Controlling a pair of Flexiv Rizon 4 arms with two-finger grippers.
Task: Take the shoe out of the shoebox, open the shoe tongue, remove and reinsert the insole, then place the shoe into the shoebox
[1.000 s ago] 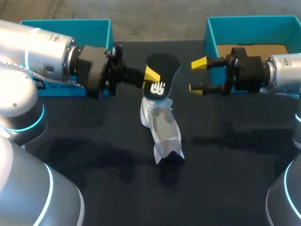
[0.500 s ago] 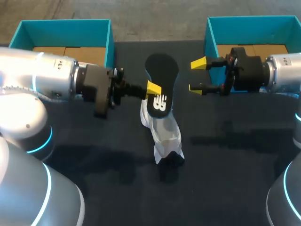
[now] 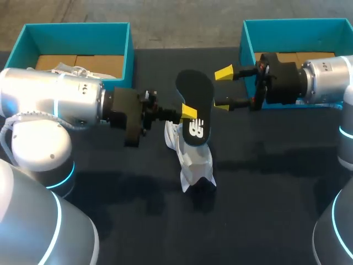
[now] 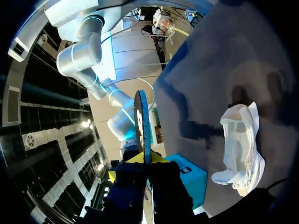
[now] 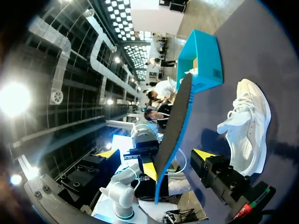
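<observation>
- Head view: the left tool [image 3: 189, 113] is clamped on the black insole [image 3: 193, 91], with its far finger hidden behind the insole. The white shoe [image 3: 193, 157] lies just below on the tabletop [image 3: 265, 193], with open room all around it. The white mark on the insole is an NB logo.
- Left wrist view: the insole [image 4: 142, 126] shows edge-on, pinched in the tool [image 4: 147, 163]. The shoe [image 4: 238, 149] lies beside it.
- Right wrist view: the right tool [image 5: 156, 156] is spread wide and holds nothing. The insole [image 5: 175, 126] stands between its tips, with the shoe [image 5: 247, 126] beyond.

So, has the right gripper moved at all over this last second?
Yes. The right gripper has edged further out from the right shoebox wall, toward the insole at mid-table.
</observation>
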